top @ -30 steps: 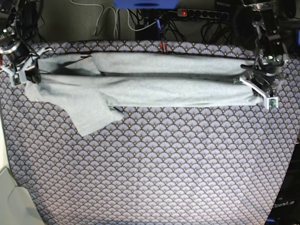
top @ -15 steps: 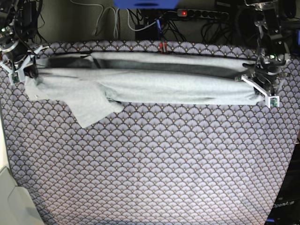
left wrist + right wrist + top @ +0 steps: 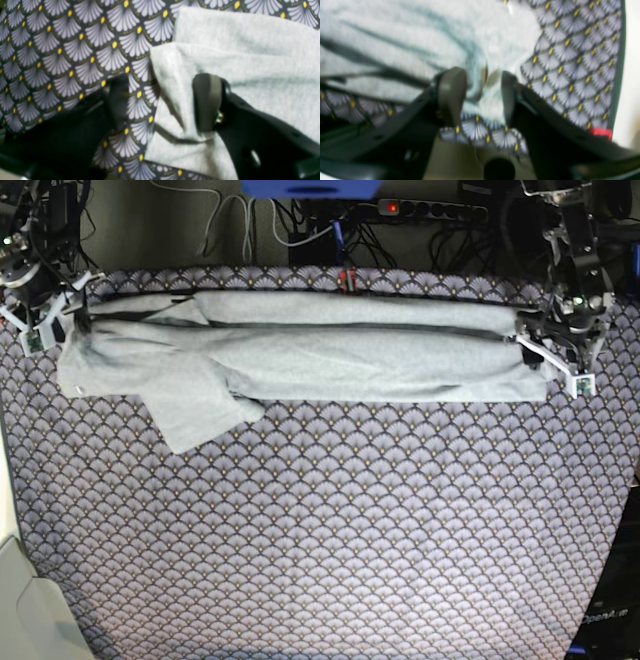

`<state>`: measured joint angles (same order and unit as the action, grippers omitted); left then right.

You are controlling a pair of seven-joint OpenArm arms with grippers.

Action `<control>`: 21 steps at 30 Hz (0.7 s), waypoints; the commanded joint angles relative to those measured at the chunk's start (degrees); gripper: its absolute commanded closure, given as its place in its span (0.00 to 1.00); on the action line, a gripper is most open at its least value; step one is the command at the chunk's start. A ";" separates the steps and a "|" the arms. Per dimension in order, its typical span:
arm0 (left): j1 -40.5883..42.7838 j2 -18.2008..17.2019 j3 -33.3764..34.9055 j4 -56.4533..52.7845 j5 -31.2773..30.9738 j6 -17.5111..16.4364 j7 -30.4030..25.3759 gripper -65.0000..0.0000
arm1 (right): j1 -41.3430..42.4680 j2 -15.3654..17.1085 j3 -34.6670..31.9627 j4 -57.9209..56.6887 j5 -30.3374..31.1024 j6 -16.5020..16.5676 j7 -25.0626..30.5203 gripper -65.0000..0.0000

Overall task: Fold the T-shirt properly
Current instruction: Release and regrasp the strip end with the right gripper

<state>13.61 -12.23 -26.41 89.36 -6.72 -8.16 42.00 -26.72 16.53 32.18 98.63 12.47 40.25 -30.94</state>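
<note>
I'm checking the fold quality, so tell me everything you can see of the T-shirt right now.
The T-shirt is plain light grey, soft knit-looking cotton, folded lengthwise into a long band across the far side of the patterned tablecloth. One sleeve flap sticks out toward the near side. No lettering shows. The left gripper has a finger over one end; at the other end, cloth sits between the right gripper's fingers.

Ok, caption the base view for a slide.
Two grippers, left gripper and right gripper, at opposite ends of the folded grey T-shirt on a patterned tablecloth.
</note>
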 commanded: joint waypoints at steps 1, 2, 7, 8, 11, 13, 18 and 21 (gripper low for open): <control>-0.38 -0.56 -0.09 1.14 -0.27 -0.32 -0.46 0.38 | -0.14 1.09 0.56 0.93 0.67 -0.25 0.74 0.51; -0.46 -0.56 -0.09 1.14 -0.36 -0.32 -0.46 0.38 | 0.04 1.09 0.74 0.93 0.67 -0.25 0.21 0.49; -1.25 -0.56 -0.09 0.70 -0.36 -0.32 -0.20 0.38 | 0.30 1.18 4.61 1.19 0.76 -0.25 0.30 0.48; -1.25 -0.56 -0.09 0.79 -0.36 -0.32 -0.20 0.38 | 0.92 1.18 5.84 1.28 0.76 -0.25 0.21 0.48; -1.25 -0.56 -0.09 1.32 -0.36 -0.32 -0.20 0.38 | 3.38 2.41 7.77 1.99 0.85 -0.25 -0.14 0.48; -1.25 -0.56 -0.09 1.32 -0.36 -0.32 -0.20 0.38 | 4.70 3.64 6.01 3.48 0.85 -0.25 -0.23 0.48; -1.25 -0.39 -0.09 1.32 -0.36 -0.32 -0.20 0.38 | 12.79 3.99 -5.06 7.26 0.67 -0.25 -5.41 0.48; -1.25 -0.39 -0.09 1.32 -0.36 -0.32 -0.20 0.38 | 19.91 3.20 -11.57 5.77 0.76 -0.25 -11.83 0.48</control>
<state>12.80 -11.90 -26.26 89.65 -6.96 -8.62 42.68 -6.98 18.90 20.05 103.77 13.28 40.29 -43.62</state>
